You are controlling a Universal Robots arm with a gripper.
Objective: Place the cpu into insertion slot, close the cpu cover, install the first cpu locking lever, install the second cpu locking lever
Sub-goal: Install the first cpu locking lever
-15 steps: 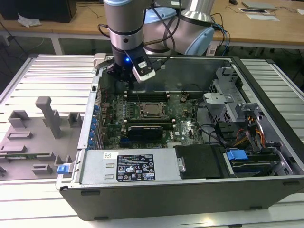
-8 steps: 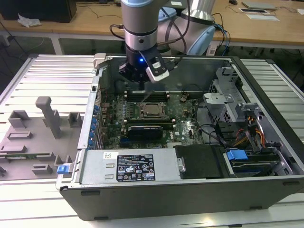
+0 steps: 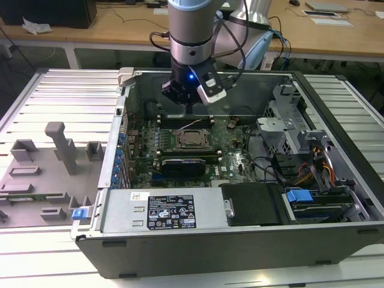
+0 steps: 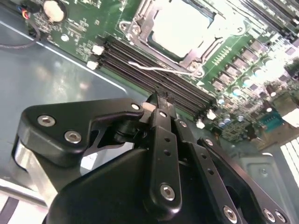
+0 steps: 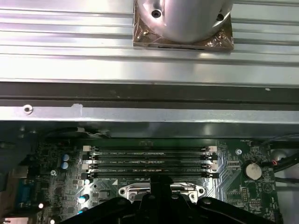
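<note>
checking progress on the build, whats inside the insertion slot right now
The cpu lies in the insertion slot, pale metal top facing up. The socket contacts beneath it are covered by it.

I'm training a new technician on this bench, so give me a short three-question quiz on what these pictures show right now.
1. True or false: the cpu lies in the insertion slot.
2. The gripper hangs above: A) the memory slots; B) the power supply; C) the drive cage.
3. What colour is the circuit board around the slot?
Key: 1 true; 2 A; 3 green.
</note>
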